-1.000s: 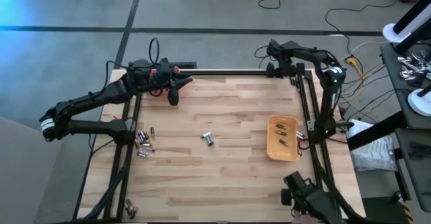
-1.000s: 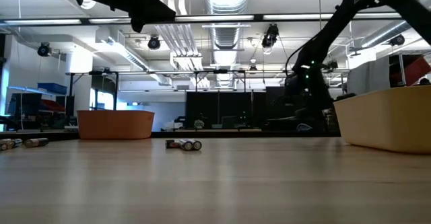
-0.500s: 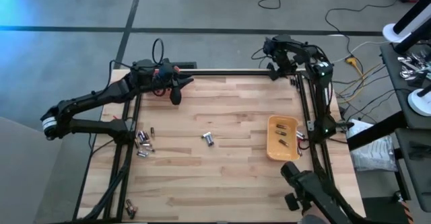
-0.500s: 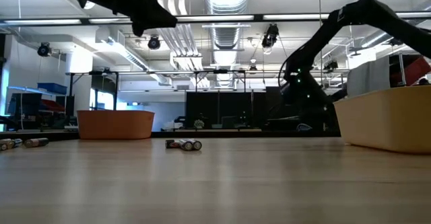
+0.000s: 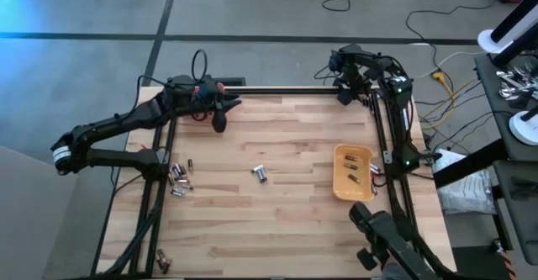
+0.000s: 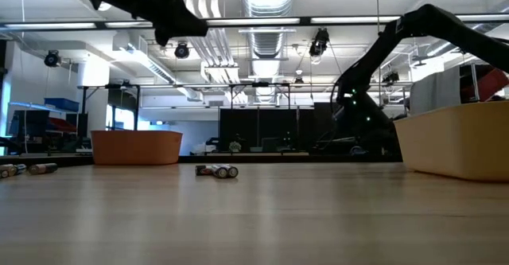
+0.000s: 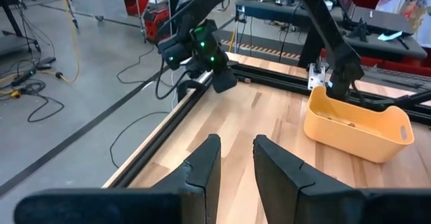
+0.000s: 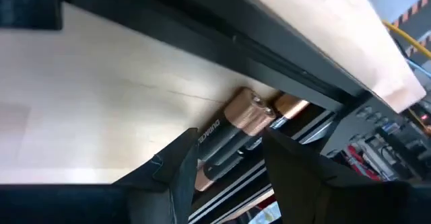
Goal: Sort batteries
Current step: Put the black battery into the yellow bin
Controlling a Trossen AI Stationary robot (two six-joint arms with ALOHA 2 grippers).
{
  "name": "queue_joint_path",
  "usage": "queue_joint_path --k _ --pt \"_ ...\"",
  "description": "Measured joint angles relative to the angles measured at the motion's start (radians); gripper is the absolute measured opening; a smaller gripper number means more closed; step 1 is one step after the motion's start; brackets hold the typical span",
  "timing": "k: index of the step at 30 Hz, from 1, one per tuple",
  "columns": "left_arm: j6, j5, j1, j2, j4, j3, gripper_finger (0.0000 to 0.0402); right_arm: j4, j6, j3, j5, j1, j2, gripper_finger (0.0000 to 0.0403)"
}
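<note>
Worktop [image 5: 286, 145] far corner: the right gripper [image 8: 229, 150] has shifted over a battery [image 8: 236, 126], fingers parted around it. I judge a pick is starting. Left gripper [image 5: 217, 122] hovers, slightly parted, empty.

Right arm shifted at the far right corner

My right gripper [image 5: 343, 96] has swung a little along the table's far edge since a second ago, the arm's elbow folding in toward the frame; near the front edge another arm has turned too.
</note>
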Motion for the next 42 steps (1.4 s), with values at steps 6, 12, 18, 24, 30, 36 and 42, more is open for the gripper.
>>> queue_joint_path --k 6,12,18,24,30,36,42 --pt "0.000 0.000 0.000 0.000 -0.007 0.000 0.0071 0.008 -0.082 0.000 -0.044 0.000 0.008 0.0150" --pt "0.000 0.000 0.000 0.000 -0.010 0.000 0.0071 0.026 -0.121 0.000 -0.036 -0.002 0.025 0.0152" --pt "0.000 0.000 0.000 0.000 -0.011 0.000 0.0071 0.040 -0.149 -0.001 -0.049 0.001 0.004 0.0141" --pt "0.000 0.000 0.000 0.000 -0.011 0.000 0.0071 0.034 -0.156 -0.003 -0.121 0.007 -0.016 0.0135" --pt "-0.008 0.000 0.000 0.000 -0.012 0.000 0.0071 0.025 -0.145 -0.003 -0.109 0.009 -0.030 0.0144" --pt "-0.007 0.000 0.000 0.000 -0.012 0.000 0.0071 0.012 -0.143 -0.018 -0.107 0.020 -0.066 0.0141" --pt "-0.001 -0.001 0.000 0.000 -0.013 0.000 0.0071 0.044 -0.145 -0.082 -0.093 0.018 -0.033 0.0131"
